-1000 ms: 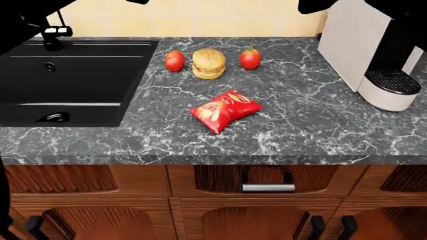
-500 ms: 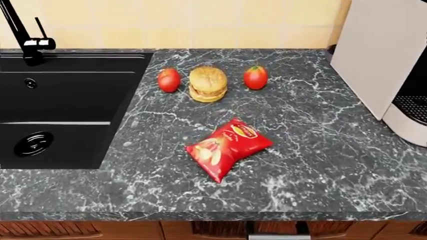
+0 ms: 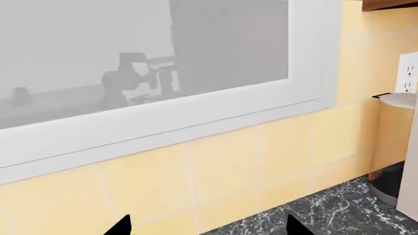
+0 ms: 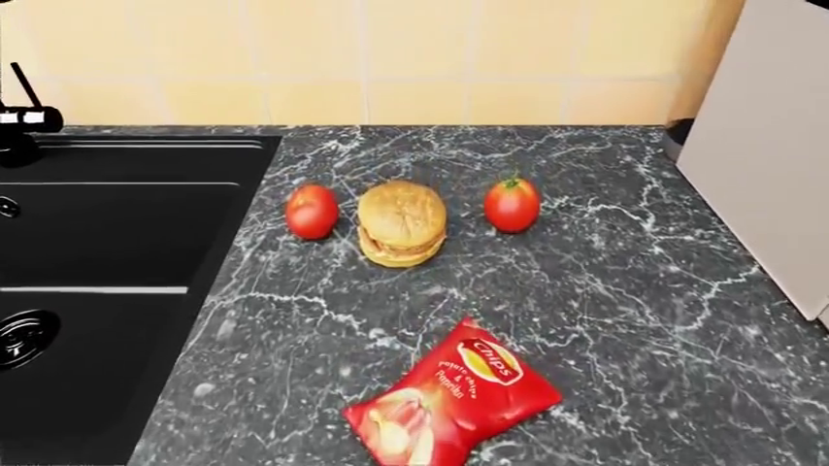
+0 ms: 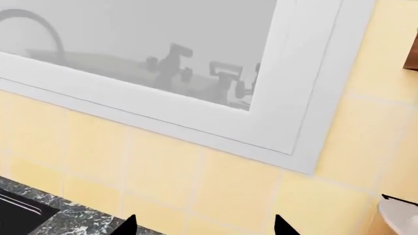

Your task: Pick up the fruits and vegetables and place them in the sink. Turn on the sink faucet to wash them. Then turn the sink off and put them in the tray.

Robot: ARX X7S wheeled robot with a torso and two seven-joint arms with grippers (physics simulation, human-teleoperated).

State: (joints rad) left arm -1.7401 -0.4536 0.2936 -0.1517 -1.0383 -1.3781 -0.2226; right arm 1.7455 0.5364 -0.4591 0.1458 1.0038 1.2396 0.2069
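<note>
Lying on the dark marbled counter (image 4: pixel 609 291), two tomatoes flank a tan burger (image 4: pixel 402 222) in a row running parallel to the yellow tiled wall (image 4: pixel 388 58). The plain tomato (image 4: pixel 311 211) sits just beside the burger on the sink's side; the stemmed tomato (image 4: pixel 512 204) sits on the other side, a little apart, its green stem pointing up and toward the wall. Both are nearly round, the plain one slightly taller than wide as seen from the head. The black sink (image 4: pixel 116 233) fills the counter's left part, its long axis running from the wall toward the counter's front edge, with the round drain (image 4: pixel 23 338) in the nearer part. Only part of the sink faucet (image 4: pixel 23 118) shows at the basin's far corner. A red chips bag (image 4: pixel 451 403) lies nearer the robot, its long axis diagonal.

Each wrist camera faces the wall and a white-framed window (image 3: pixel 196 93). The left gripper (image 3: pixel 207 226) and right gripper (image 5: pixel 205 224) show only as two dark fingertips each, set well apart, nothing between them.
</note>
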